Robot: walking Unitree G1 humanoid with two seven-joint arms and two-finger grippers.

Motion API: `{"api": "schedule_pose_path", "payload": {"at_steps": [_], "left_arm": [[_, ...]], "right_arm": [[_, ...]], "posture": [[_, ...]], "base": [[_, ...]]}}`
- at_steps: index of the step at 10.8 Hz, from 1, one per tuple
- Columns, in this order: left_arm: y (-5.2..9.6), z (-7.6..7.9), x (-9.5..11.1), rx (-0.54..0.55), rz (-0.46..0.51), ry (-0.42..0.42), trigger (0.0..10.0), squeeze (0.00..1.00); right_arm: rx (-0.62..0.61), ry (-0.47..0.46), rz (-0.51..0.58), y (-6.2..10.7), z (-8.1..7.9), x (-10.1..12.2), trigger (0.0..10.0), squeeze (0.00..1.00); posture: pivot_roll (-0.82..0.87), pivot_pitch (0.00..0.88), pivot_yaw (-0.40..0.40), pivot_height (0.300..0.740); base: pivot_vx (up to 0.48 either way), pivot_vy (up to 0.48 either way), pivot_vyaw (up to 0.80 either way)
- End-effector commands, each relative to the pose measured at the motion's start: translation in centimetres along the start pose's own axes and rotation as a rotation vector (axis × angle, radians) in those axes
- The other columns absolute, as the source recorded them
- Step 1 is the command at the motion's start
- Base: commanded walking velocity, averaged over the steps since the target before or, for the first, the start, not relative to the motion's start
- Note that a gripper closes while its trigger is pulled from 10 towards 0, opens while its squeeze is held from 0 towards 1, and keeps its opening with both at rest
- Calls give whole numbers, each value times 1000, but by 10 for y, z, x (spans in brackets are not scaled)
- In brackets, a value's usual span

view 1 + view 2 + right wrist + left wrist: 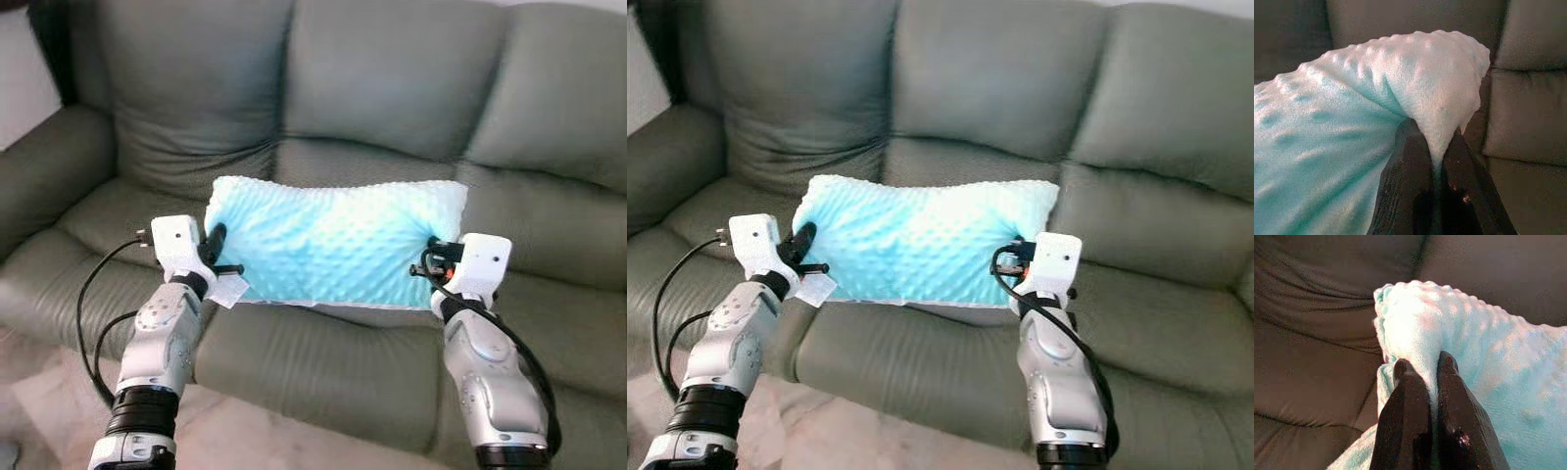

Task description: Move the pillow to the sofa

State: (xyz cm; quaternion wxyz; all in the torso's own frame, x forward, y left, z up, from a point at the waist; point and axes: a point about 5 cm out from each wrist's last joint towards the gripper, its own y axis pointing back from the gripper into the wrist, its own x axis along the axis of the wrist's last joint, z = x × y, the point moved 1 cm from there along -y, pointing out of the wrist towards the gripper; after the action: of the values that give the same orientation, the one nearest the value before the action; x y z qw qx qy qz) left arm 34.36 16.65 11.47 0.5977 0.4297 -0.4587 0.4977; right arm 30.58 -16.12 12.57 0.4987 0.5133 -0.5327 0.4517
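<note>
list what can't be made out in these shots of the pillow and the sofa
- Underside of the pillow: hidden by the pillow itself in the eye views, so whether it rests on the sofa seat or hangs just above is unclear.
- Small white tag by the left gripper: too small to read.
- Sofa ends: cut off by the frame edges.

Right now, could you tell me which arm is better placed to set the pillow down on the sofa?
Neither alone: the left gripper and right gripper each pinch one end of the pillow above the sofa seat, so both should probably lower together.
</note>
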Motion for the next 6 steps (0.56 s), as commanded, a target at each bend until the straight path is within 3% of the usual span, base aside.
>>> {"api": "schedule_pose_path", "payload": {"at_steps": [1,6], "left_arm": [[1,-4,1,12,-2,-4,10000,0],[0,-2,0,8,-5,3,10000,0]], "right_arm": [[2,4,22,0,-1,4,10000,0],[2,6,21,1,-2,4,10000,0]], "posture": [[-117,73,-32,740],[-117,72,-30,740]], "base": [[0,0,0],[0,0,0]]}}
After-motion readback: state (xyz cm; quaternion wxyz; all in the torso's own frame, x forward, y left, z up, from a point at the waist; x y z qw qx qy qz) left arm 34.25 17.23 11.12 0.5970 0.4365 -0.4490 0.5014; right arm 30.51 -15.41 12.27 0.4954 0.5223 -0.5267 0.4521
